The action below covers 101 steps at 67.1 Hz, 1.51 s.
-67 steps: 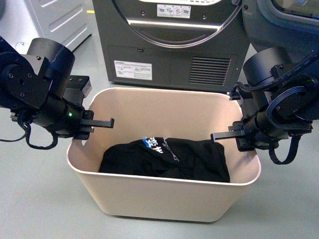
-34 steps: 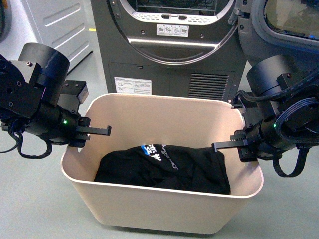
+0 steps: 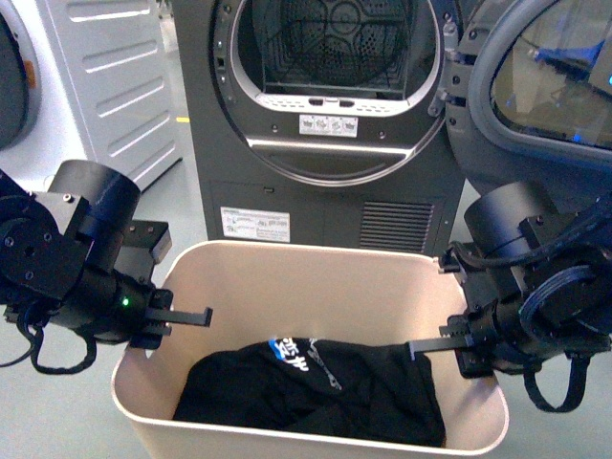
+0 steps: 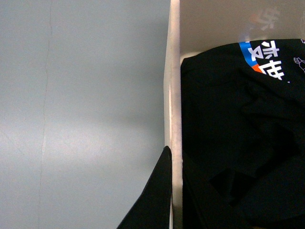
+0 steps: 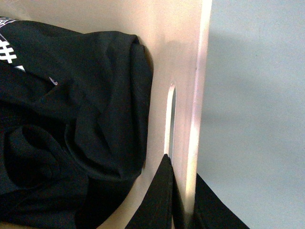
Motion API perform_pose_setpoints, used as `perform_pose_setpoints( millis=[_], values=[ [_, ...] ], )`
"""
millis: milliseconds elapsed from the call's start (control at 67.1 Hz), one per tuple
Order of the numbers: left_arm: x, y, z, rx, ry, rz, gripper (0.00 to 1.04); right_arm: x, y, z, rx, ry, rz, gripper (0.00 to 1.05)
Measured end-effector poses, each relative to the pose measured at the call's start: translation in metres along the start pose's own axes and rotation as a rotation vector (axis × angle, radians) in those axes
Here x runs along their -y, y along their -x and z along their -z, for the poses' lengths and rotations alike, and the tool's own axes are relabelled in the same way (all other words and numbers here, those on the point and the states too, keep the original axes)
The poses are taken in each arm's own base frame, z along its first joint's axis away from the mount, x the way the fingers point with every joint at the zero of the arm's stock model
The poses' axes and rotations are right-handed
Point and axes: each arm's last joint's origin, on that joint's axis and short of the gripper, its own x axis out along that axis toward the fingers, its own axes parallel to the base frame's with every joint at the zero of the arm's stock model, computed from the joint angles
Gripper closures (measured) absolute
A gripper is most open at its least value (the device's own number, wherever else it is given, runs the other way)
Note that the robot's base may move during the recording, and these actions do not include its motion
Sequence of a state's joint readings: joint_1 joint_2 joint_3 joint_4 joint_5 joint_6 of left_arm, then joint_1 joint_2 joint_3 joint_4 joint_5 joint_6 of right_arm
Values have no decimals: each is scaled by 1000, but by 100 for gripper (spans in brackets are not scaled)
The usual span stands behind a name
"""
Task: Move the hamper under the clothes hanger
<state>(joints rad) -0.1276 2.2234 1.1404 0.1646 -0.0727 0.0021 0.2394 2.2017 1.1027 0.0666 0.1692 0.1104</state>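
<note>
Two walls of the hamper (image 3: pixel 316 277) are pinched, the left by the left hand (image 3: pixel 177 317), the right by the right hand (image 3: pixel 445 346); black clothes (image 3: pixel 316 387) are held inside.

The hamper (image 3: pixel 316 277) in the lower middle of the front view is plain cream-beige with no pattern. Inside it lies a black garment (image 3: pixel 382 402) bearing a blue patch with white characters, an orange-red edge and thin white line print. The left gripper (image 3: pixel 180 317) and right gripper (image 3: pixel 432 346) are matte black; a small green light (image 3: pixel 122 303) glows on the left arm. The dryer (image 3: pixel 287 191) behind is dark grey, with a silver door ring and white labels (image 3: pixel 253 225). At upper left a machine (image 3: pixel 105 67) is white. The floor (image 3: pixel 67 421) is pale grey-green
</note>
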Motion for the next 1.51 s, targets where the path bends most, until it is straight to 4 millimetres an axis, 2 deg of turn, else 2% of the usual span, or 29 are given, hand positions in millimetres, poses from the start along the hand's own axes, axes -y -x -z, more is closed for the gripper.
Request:
perform_pose_setpoints(
  millis=[194,462,790,1506],
  values=[
    [-10,0,0,-2,17,-36,101,-10,2,1,2,21,-35,102],
    [5,1,-2,11,-12,13,101,5,0,-1,4,-12,17,102],
    [-1,1,-2,10,-1,-6,101,-1,2,-1,7,1,-5,102],
    [0,1,-1,9,-3,0,101,1,3,-2,8,-3,-2,102]
  ],
)
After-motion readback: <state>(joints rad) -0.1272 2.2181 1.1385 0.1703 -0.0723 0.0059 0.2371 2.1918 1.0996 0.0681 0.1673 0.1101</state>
